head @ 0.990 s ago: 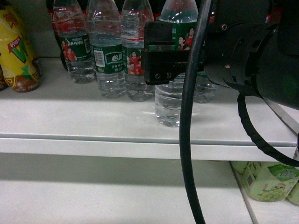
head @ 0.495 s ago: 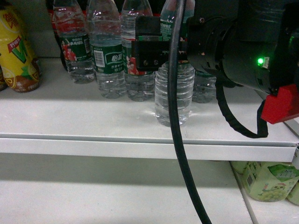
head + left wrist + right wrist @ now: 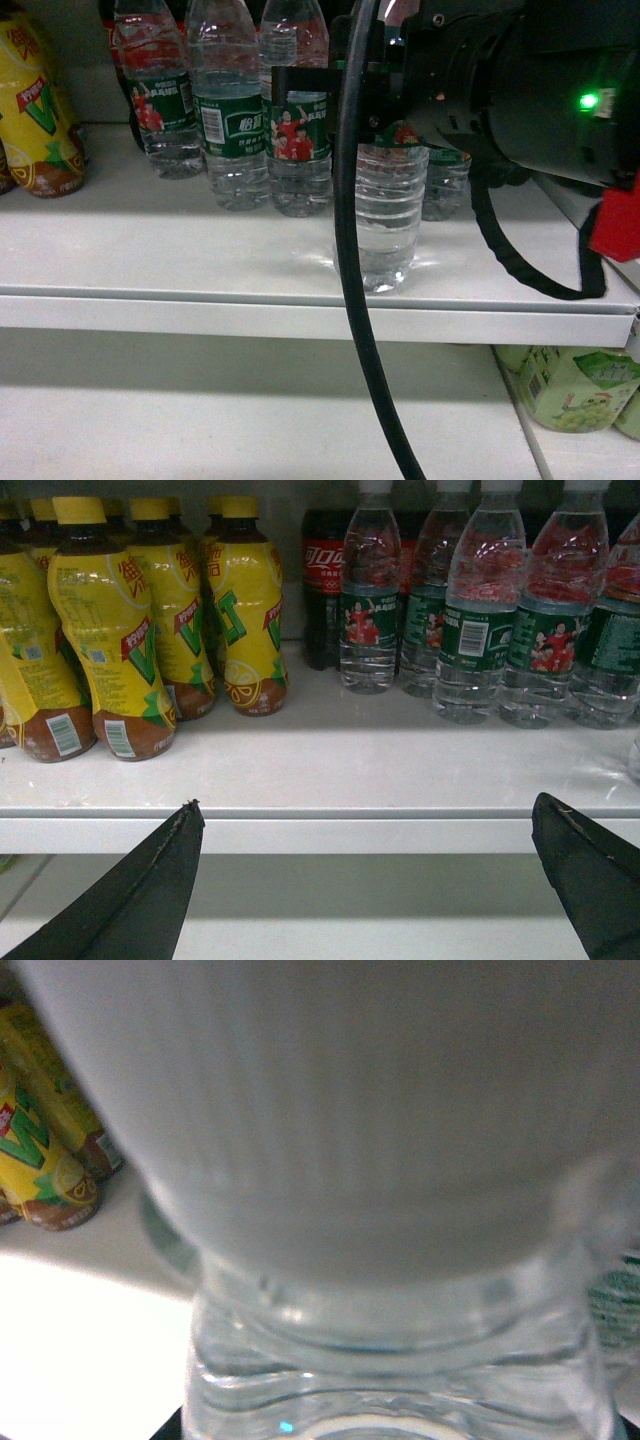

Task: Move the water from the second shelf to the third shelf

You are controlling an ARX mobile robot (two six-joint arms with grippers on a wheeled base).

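Observation:
A clear ribbed water bottle (image 3: 390, 225) stands near the shelf's front edge (image 3: 200, 310), apart from the row behind it. My right gripper (image 3: 380, 112) is shut on it at label height; one black finger (image 3: 300, 85) shows on its left, the other is hidden by the wrist. The bottle's body (image 3: 390, 1350) fills the right wrist view, too close to show the fingers. My left gripper (image 3: 365, 810) hangs open and holds nothing, just below the shelf lip (image 3: 330, 832). It does not show in the head view.
More green-labelled water bottles (image 3: 232, 120) (image 3: 470, 630) stand in rows at the back. Yellow drink bottles (image 3: 35, 110) (image 3: 110, 630) fill the left, with cola (image 3: 322, 580) behind. A black cable (image 3: 350, 260) hangs in front. Pale green bottles (image 3: 575, 385) sit on the lower shelf (image 3: 200, 420).
My right gripper has drawn the held water bottle forward, a little nearer the shelf's front edge. The arm still covers much of the view's upper right.

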